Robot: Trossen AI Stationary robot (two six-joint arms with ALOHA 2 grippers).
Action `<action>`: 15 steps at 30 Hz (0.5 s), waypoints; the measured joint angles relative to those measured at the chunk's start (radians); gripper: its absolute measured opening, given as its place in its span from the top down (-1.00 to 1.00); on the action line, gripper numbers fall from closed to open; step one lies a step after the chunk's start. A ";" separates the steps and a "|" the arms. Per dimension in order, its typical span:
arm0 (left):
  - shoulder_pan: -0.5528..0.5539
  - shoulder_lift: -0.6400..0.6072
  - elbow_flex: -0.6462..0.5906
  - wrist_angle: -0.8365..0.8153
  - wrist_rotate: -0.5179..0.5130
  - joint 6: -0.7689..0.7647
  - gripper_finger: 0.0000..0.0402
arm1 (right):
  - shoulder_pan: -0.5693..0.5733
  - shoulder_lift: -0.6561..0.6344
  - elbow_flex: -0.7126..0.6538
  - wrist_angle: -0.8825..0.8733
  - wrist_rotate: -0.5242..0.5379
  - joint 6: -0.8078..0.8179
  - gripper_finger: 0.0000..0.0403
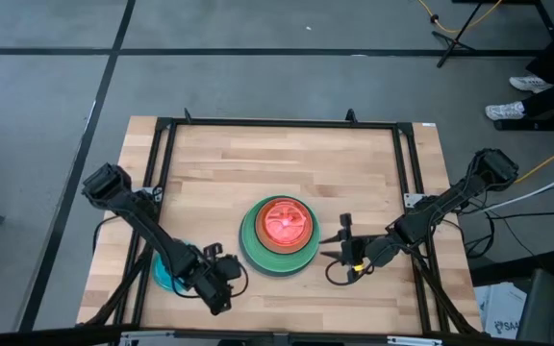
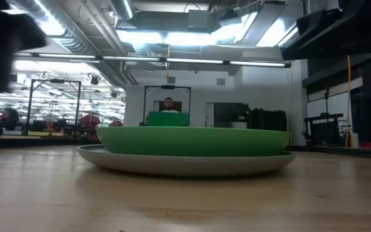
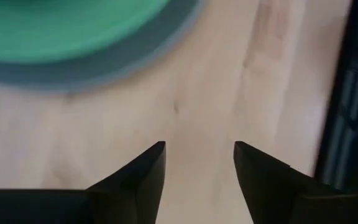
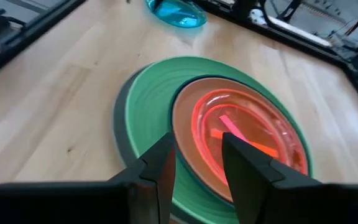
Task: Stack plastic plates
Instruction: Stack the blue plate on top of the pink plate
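A stack of plastic plates [image 1: 279,235] sits mid-table: a large grey plate [image 2: 185,164] at the bottom, a light green one [image 2: 192,140] on it, a dark teal rim [image 4: 180,99] inside that, and translucent pink-orange small plates [image 4: 241,127] on top. A cyan plate [image 1: 164,275] lies flat near the table's left near corner, partly under my left arm; it also shows as the cyan plate [image 4: 178,14]. My left gripper [image 3: 197,152] is open above bare wood, left of the stack. My right gripper [image 4: 197,149] is open, just right of the stack. No lime plate shows.
A black metal frame [image 1: 166,125] runs around the table's edges. Bare wood [image 1: 277,163] lies between the stack and the far edge. A person [image 2: 168,103] sits in the room beyond the table.
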 joint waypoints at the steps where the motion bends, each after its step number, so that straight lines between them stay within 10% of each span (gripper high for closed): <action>1: -0.009 0.000 0.000 -0.001 0.017 -0.030 0.09 | 0.000 0.000 0.000 0.000 0.008 -0.008 0.38; 15: -0.169 0.000 -0.009 -0.258 0.134 -0.528 0.10 | 0.000 0.000 0.000 0.009 0.057 -0.060 0.38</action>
